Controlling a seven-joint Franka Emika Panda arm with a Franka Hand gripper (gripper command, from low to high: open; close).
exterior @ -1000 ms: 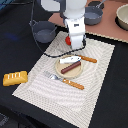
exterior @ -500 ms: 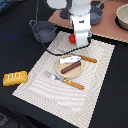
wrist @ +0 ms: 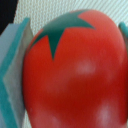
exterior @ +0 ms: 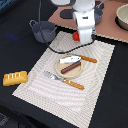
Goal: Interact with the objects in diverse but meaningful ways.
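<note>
Dark worktop (exterior: 20, 45) is carrying a pale striped placemat (exterior: 95, 85), and the arm is hanging over the mat's far edge. Its fingers (wrist: 12, 75) are pinching the red tomato (wrist: 75, 75) from both sides, the tomato filling the wrist view with its green star-shaped top showing. In the exterior view, the tomato (exterior: 76, 36) is peeking out just beside the gripper (exterior: 82, 37). Nearer the camera than the fingers, a small plate (exterior: 61, 70) is bearing the brown sausage (exterior: 71, 67) and a pale silvery flat piece (exterior: 69, 59). A fork (exterior: 62, 80) is lying beside it. Well apart, the yellow scored bread loaf (exterior: 15, 78) is sitting on the worktop, and a grey pot (exterior: 42, 30) is standing near the fingers.
</note>
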